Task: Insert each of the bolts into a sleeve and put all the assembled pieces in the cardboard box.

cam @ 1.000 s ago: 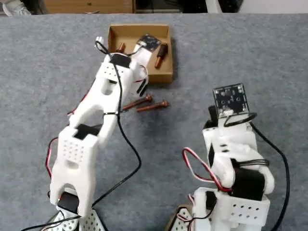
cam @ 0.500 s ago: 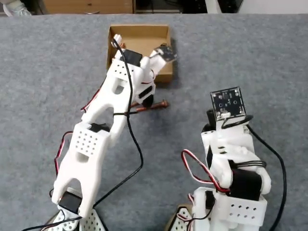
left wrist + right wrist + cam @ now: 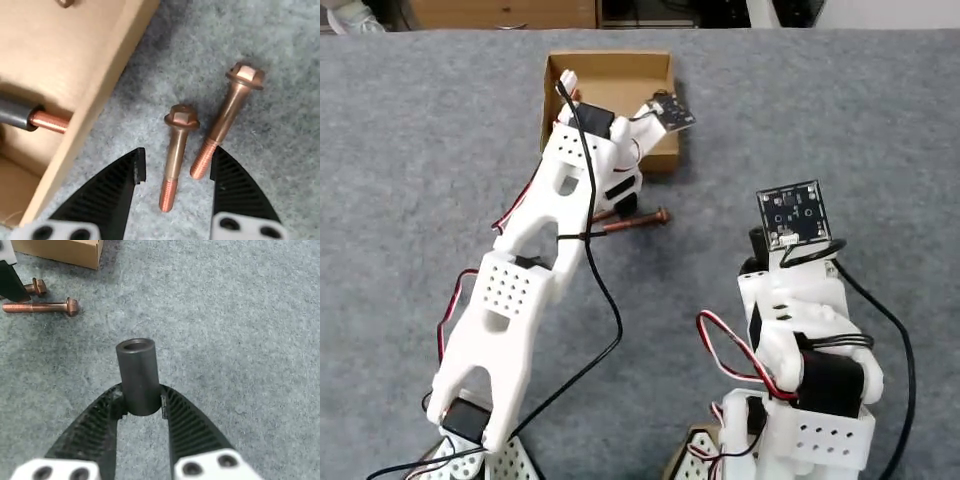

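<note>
Two copper bolts [image 3: 227, 117] [image 3: 176, 150] lie side by side on the grey mat just outside the cardboard box [image 3: 100, 95]. My left gripper [image 3: 177, 157] hangs open right over them, one finger on each side of the pair. In the high view that gripper [image 3: 623, 200] is at the box's [image 3: 610, 70] near wall, with one bolt [image 3: 645, 218] sticking out beside it. Inside the box lies an assembled piece [image 3: 30, 119], a dark sleeve with thread showing. My right gripper [image 3: 140, 395] is shut on an upright dark sleeve [image 3: 137, 372] above the mat.
The right arm's wrist board [image 3: 795, 215] sits to the right of the bolts, with open mat between. From the right wrist view the bolts [image 3: 42, 306] and the box corner [image 3: 60, 250] lie ahead. A wooden cabinet stands beyond the table's far edge.
My left arm has drawn back from over the box and now holds its gripper over the two bolts on the mat. The right arm shifted only slightly with the sleeve.
</note>
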